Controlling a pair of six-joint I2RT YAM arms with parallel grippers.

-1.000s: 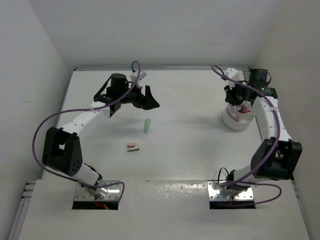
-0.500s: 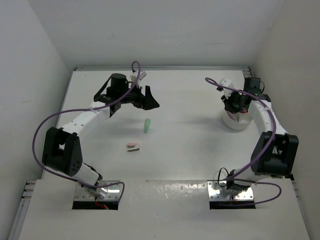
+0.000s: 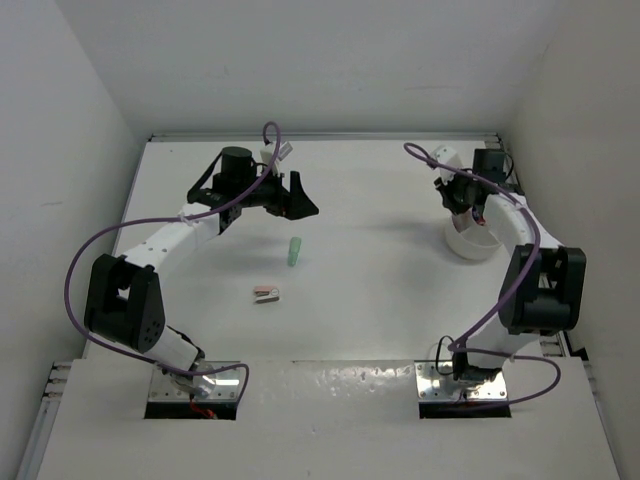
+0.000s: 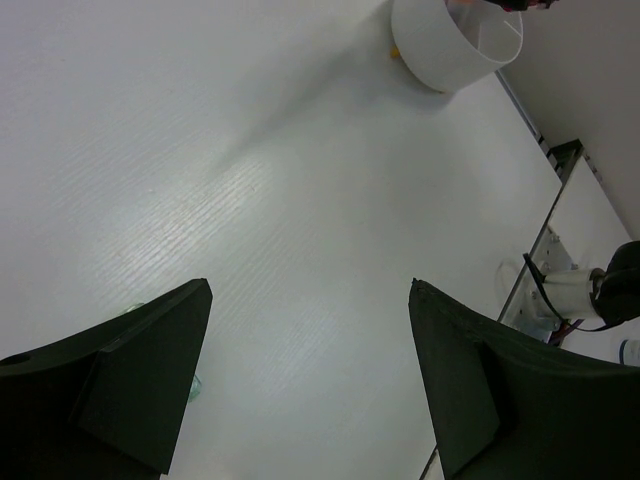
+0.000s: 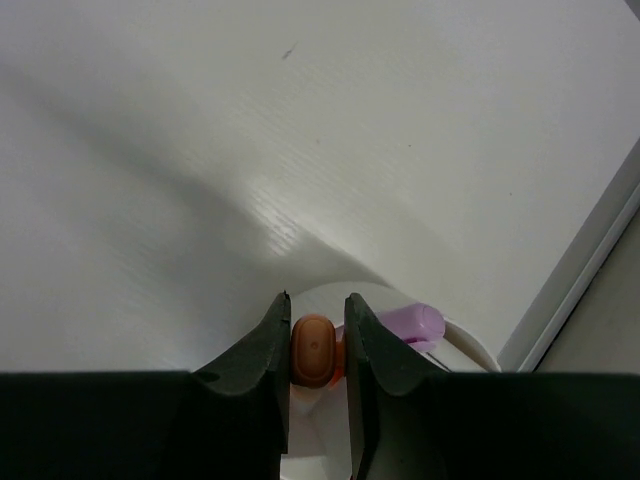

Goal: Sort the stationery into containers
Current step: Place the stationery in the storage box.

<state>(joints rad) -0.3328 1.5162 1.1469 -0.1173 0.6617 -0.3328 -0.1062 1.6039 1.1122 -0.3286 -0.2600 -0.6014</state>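
Over the last second the right arm has folded in over the tub (image 3: 472, 246), its wrist moving left above the far rim, while the left arm has not moved. The right end effector (image 5: 315, 322) points down over the tub, jaws narrowly closed on an orange highlighter (image 5: 313, 350); a pink highlighter (image 5: 412, 324) already lies inside. That looks like a drop about to happen. The left end effector (image 3: 297, 203) hangs wide open and empty above the desk (image 3: 380, 200), just beyond the green highlighter (image 3: 295, 251). The highlighter and the block (image 3: 265, 293) are still unsorted on the desk, well apart from the tub.
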